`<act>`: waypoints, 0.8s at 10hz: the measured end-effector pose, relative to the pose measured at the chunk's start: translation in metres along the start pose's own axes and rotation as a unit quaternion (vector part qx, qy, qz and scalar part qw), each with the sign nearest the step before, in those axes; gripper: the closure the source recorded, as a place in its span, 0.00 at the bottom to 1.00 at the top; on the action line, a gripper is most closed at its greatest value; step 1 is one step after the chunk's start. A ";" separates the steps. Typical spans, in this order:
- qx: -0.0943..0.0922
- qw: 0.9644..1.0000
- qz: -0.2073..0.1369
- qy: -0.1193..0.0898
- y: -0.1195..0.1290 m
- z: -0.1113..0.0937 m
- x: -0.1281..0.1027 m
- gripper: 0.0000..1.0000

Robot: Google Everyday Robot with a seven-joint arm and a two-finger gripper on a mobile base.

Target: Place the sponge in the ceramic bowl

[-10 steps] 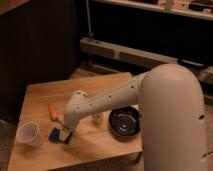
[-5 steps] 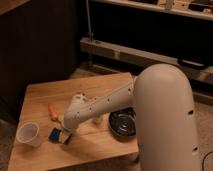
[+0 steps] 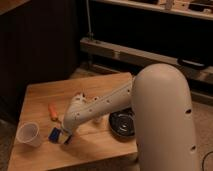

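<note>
Cannot tell gripper open or closed, low over table with sponge flat just beside it on cup side, bowl well apart opposite; probably soft, light, squashy, so best pinched gently across narrow edges.

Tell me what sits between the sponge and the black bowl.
A small clear jar stands there, and the robot's own arm crosses that stretch of table, hiding part of it. The hand is right beside the sponge, with nothing visible between them. The carrot and cup lie off the way to the bowl.
</note>
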 end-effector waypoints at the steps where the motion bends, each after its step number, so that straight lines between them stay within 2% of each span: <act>1: 0.001 1.000 0.000 0.001 0.000 0.000 0.000 0.35; 8: 0.007 1.000 -0.011 0.023 0.006 0.009 -0.001 0.35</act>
